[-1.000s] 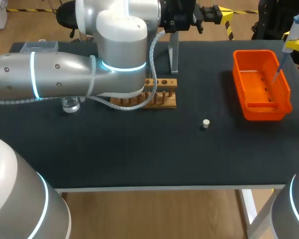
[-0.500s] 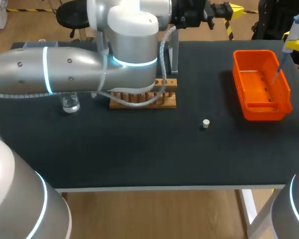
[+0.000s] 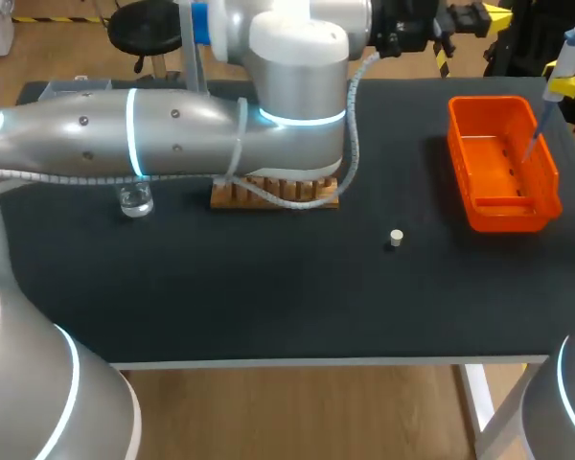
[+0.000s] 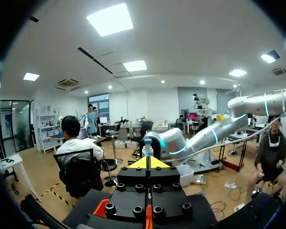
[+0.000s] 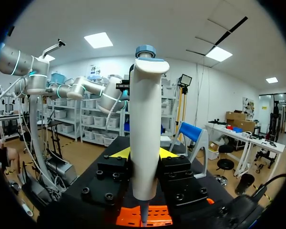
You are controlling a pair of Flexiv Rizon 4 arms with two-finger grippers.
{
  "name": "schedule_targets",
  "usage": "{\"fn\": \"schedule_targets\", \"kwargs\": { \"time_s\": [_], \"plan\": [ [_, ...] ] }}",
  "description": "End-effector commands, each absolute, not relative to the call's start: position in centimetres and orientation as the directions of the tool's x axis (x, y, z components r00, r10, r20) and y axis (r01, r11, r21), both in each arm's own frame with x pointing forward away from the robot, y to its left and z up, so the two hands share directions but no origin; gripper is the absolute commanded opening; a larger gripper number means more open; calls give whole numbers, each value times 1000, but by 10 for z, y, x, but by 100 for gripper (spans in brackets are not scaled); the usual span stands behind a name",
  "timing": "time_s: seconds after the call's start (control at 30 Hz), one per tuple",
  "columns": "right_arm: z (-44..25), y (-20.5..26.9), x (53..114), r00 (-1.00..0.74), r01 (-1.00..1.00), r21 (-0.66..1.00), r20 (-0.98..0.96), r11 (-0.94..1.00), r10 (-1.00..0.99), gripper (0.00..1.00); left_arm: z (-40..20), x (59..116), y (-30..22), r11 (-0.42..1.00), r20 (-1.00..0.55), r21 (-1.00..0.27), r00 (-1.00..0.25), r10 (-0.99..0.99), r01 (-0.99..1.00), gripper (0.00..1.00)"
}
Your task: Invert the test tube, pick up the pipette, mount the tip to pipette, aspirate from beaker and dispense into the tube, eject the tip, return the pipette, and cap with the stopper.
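Right pincer (image 5: 144, 153) pinches the white blue-capped pipette (image 5: 145, 119) over the orange plastic bin (image 3: 548, 177), presumably for tip ejection. Left pincer (image 4: 147, 162) is shut and empty.

A: Rack (image 3: 273, 195), where?
B: Mid tabletop (image 3: 268, 297), toward the back, under the L arm (image 3: 172, 134). The arm crosses from the left edge to far right-centre.
A: Beaker (image 3: 134, 201)?
B: Just left of rack. Stopper (image 3: 396, 238) lies right of rack, nearer the front, apart from it.
A: Bin (image 3: 457, 144)?
B: Right side. Pipette (image 3: 563, 57), btw the R jaws, hangs over its far right corner, tip down.
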State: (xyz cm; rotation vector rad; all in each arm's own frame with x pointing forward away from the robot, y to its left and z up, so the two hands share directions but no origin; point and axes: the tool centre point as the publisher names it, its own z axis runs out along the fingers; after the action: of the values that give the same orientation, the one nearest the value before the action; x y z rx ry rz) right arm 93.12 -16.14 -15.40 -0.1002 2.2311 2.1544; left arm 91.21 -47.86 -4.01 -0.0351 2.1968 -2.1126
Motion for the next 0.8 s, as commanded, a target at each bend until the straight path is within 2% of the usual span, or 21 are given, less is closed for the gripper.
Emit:
{"fn": "schedule_targets", "kwargs": {
  "time_s": [0.03,0.27,0.8],
  "plan": [
    [-153,-161,930,-997,-73,997,-72,38,-18,0,-44,915,-508,7,-62,-998,-995,-73,62,0],
    [-153,-161,930,-997,-73,997,-72,38,-18,0,-45,915,-533,10,-66,-998,-998,-20,66,0],
    [-153,-161,930,-997,-73,997,-72,38,-18,0,-40,910,-555,14,-80,-997,-997,-21,80,0]
  ]
}}
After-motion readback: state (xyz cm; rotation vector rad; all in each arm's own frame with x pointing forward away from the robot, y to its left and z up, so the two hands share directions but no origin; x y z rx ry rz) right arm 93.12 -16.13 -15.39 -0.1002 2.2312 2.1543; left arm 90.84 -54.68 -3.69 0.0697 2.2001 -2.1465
